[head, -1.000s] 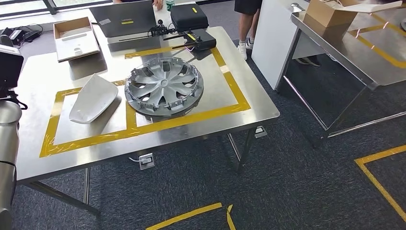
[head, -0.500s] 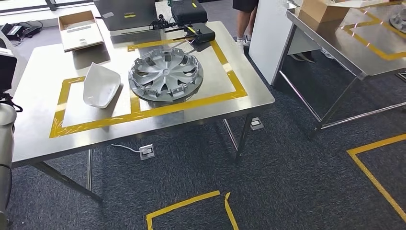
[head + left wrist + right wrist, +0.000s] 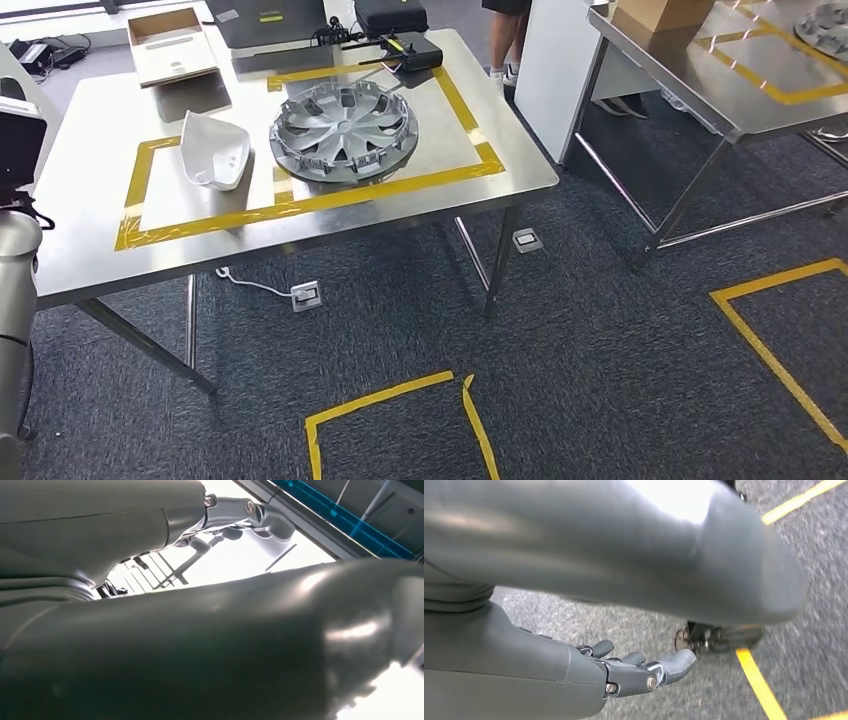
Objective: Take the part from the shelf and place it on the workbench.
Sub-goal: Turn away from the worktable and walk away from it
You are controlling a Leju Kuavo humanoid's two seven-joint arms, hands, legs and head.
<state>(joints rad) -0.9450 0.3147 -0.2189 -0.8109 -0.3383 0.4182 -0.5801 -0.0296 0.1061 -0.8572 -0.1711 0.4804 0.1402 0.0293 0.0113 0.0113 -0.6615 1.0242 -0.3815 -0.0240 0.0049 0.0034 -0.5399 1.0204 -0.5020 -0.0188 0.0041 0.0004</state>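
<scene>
**Standing off from the table, left arm raised, right arm low**

Facing the near table (image 3: 520, 160) from across open carpet; the candidate parts lie ahead and to the left, well beyond reach; which one the task means I cannot tell.

- Hubcap (image 3: 343, 132): flat inside the right-hand taped box; round, so no long axis to line up with.
- White shell (image 3: 213, 150): just beside the hubcap on its left, apart from it; long axis running roughly away from the robot.
- Left arm (image 3: 15, 300) is on the table's side, so judged nearer both; left hand's state cannot be read from the left wrist view.
- Right hand (image 3: 624, 675): hanging over the carpet; fingers loosely extended and apart; holding nothing.

Judgement: a walk in comes before any reach; the left side has the shorter path.

Counts: tables, two, the second (image 3: 740, 130) to the right; hubcaps, two, the other (image 3: 825, 20) on that second table, partly cut off; white shell, one; cardboard tray (image 3: 175, 45), one; person's legs (image 3: 505, 40), one pair, beyond the table.
</scene>
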